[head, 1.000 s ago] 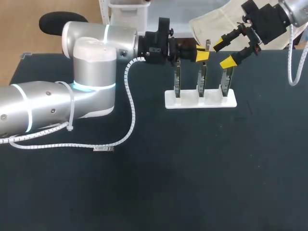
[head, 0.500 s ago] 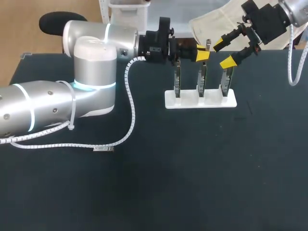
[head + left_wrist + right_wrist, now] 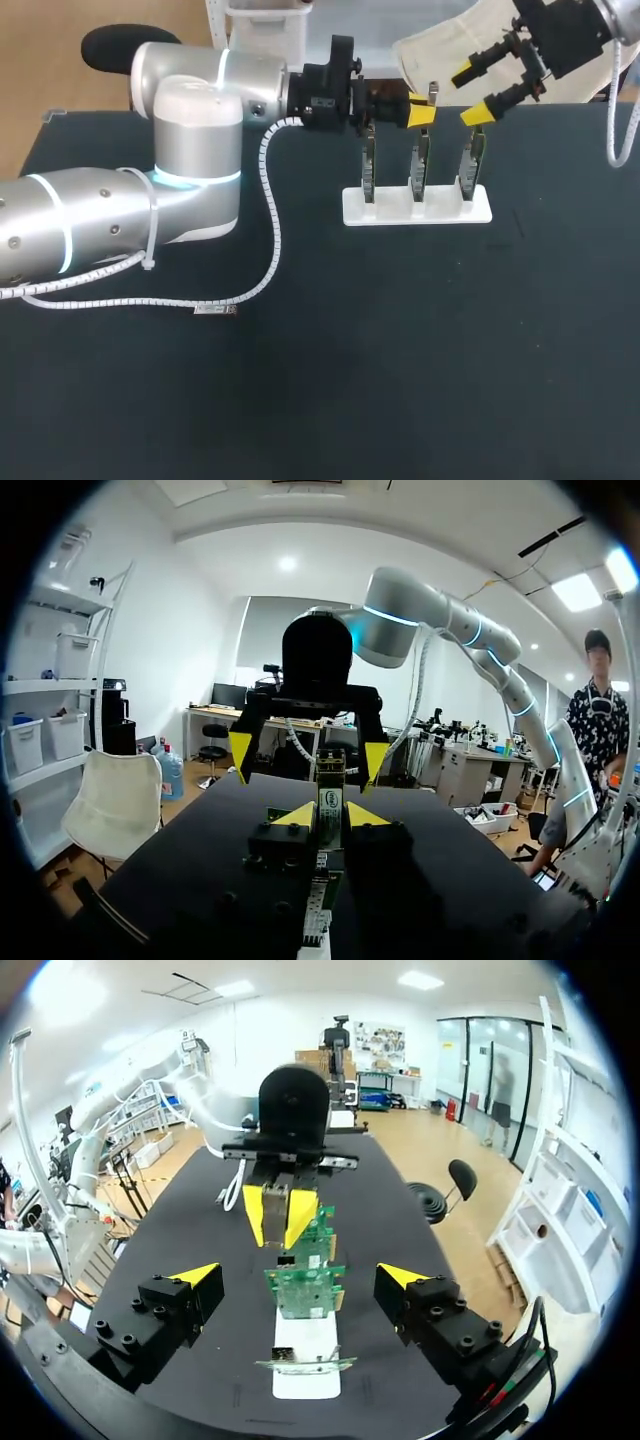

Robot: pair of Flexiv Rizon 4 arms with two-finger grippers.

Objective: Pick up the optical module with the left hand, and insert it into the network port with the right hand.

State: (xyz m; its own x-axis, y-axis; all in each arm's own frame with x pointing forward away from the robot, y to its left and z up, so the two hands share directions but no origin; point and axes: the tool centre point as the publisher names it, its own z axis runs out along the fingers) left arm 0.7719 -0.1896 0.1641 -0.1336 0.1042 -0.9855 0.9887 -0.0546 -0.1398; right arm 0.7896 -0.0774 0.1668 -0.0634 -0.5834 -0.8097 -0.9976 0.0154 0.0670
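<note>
Bare table (image 3: pixel 400 350) in front of the white base (image 3: pixel 350 210) gave us room — three upright boards (image 3: pixel 368 165) blocked the row, left gripper (image 3: pixel 420 113) clamping the optical module (image 3: pixel 329 805) over the middle one, right gripper (image 3: pixel 470 95) spread above the last.

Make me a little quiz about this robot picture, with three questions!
1. True or false: the right pincer is open.
2. How many green boards stand in the white base?
3. Which one grips the module? A) the left pincer B) the right pincer C) neither
Key: 1 true; 2 three; 3 A.
</note>
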